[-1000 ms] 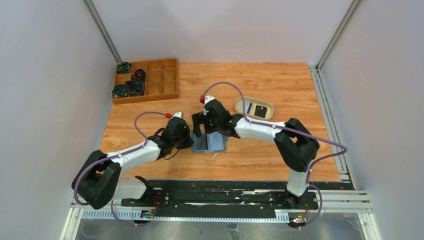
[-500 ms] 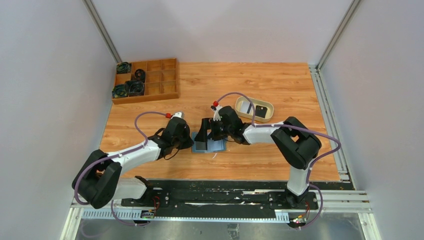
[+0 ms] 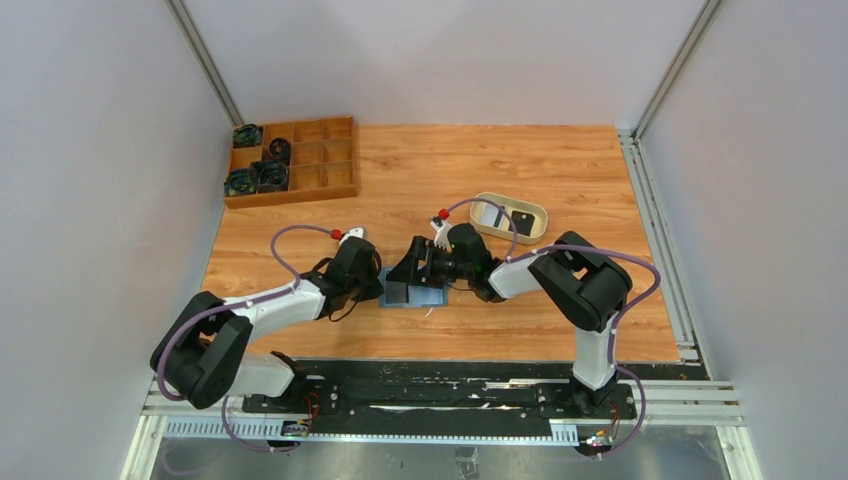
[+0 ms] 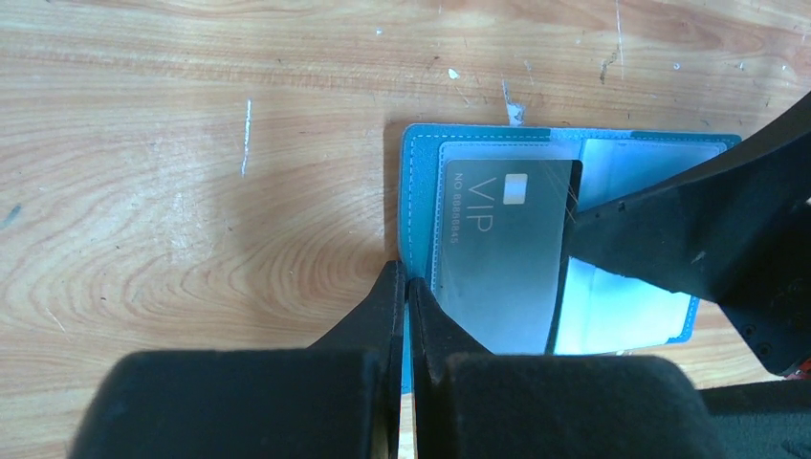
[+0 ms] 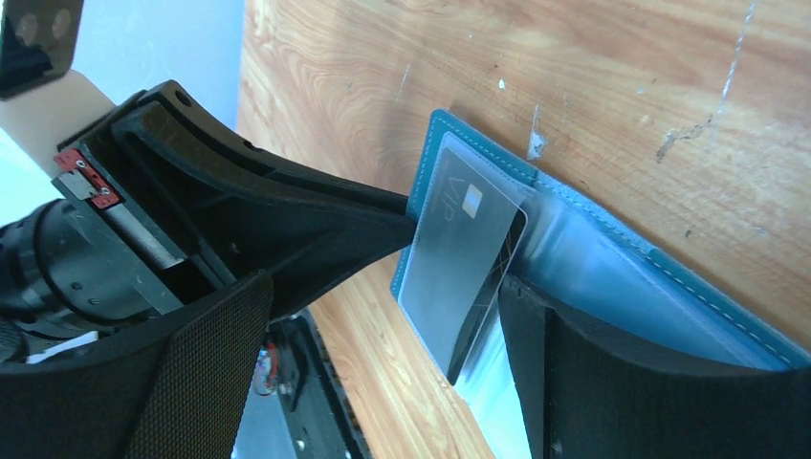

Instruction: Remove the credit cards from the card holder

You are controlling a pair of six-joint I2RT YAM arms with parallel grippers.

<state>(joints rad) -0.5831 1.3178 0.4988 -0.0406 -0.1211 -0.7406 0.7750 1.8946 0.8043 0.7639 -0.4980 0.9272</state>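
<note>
Table (image 4: 172, 143): L jaws tight on card holder (image 4: 418, 182)

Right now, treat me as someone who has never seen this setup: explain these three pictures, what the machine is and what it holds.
Two white-and-black robot arms are bolted to the near edge of a wooden table. One picture looks down from above; the other two come from a camera on each wrist. On the table lie an open teal-blue soft card holder, a cream oval tray and a wooden compartment box. The left hand is shut, its tips at the holder's edge. The right hand is open, one finger against a grey card marked VIP that sits in the holder. Neither hand grips the card.
</note>
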